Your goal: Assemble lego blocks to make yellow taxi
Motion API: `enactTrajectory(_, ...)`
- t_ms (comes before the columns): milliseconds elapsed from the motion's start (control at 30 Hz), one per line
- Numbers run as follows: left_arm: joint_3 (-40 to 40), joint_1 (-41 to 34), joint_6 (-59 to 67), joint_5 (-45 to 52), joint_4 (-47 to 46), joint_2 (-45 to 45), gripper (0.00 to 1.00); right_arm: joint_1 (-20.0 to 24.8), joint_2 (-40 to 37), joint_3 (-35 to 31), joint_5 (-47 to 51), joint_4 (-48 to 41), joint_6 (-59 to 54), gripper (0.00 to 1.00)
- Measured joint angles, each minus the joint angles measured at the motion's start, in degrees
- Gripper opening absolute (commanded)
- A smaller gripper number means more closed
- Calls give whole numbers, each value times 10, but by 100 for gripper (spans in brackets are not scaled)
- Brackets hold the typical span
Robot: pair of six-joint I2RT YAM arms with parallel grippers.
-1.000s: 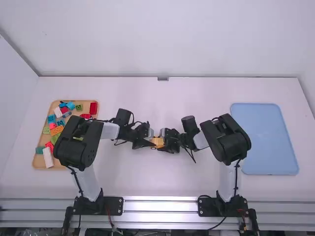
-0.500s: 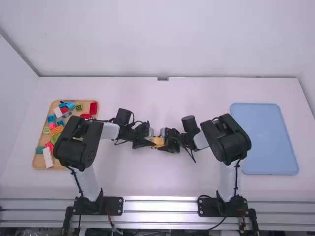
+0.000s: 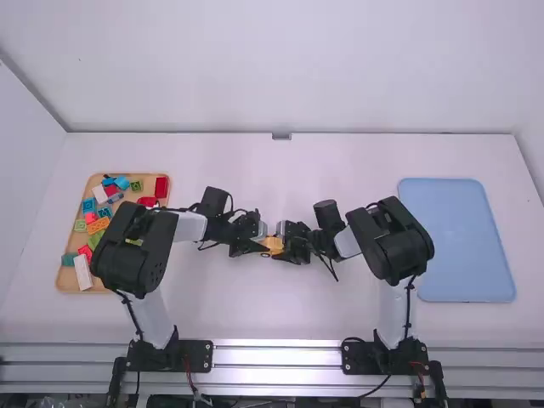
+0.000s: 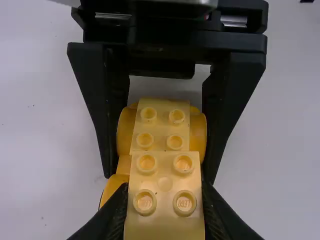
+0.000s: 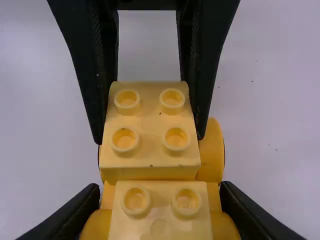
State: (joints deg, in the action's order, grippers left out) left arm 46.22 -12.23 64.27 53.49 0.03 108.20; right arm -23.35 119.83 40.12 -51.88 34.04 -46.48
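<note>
Left pincer (image 3: 264,246) flanks, touching, yellow block (image 4: 165,172).

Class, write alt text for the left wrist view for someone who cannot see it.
A yellow Lego build is held from both ends above a white table. The left robot hand grips the nearer four-stud block; the right hand clasps the far end, where another four-stud block sits between rounded yellow sides.

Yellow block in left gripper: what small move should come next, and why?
Perhaps the left gripper should gently press the yellow block down: it grips this block, the right gripper steadies the round-sided base, and full seating cannot be judged.
</note>
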Motion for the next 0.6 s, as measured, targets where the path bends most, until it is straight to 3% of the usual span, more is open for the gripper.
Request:
enactTrajectory(200,17,-4,1,-14,-35,0,10,0,0,0,0,0,0,42)
enactTrajectory(600,21,-4,48,-13,-58,-2,13,-3,0,0,-1,0,0,43)
